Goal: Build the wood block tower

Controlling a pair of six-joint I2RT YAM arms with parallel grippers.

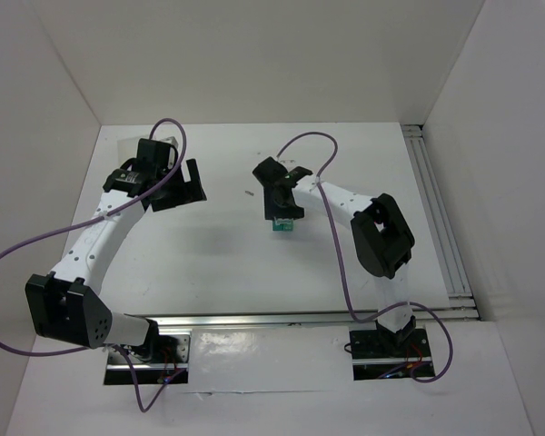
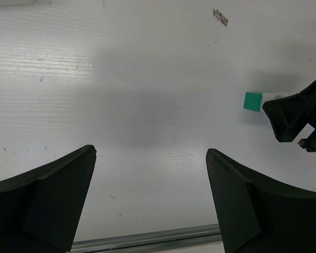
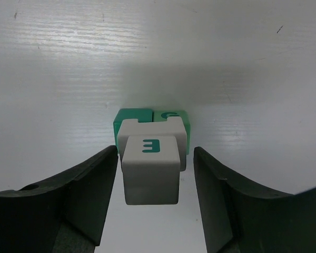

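- The right gripper (image 3: 155,155) is spread. Its broad, matte black fingers flank the stack with a narrow gap on each side and squeeze nothing.
- Nearest its wrist camera is a white block (image 3: 150,176), smooth and square-faced with softly rounded edges. The face turned to the camera carries a teal mark shaped like a 3.
- Behind that sits a second white piece (image 3: 175,126), with a small notch in its far edge.
- Furthest back is a green block (image 3: 131,117), teal and sharp-cornered. A seam runs down its middle, so I cannot tell whether it is one piece or two.
- The stack sits mid-table, directly under the right gripper.
- The table (image 3: 52,79) is white and finely ribbed, with a few dark scuffs.
- The left gripper (image 2: 150,152) hangs wide open over bare table, well apart from the stack. A metal rail (image 2: 147,241) runs along the near edge.
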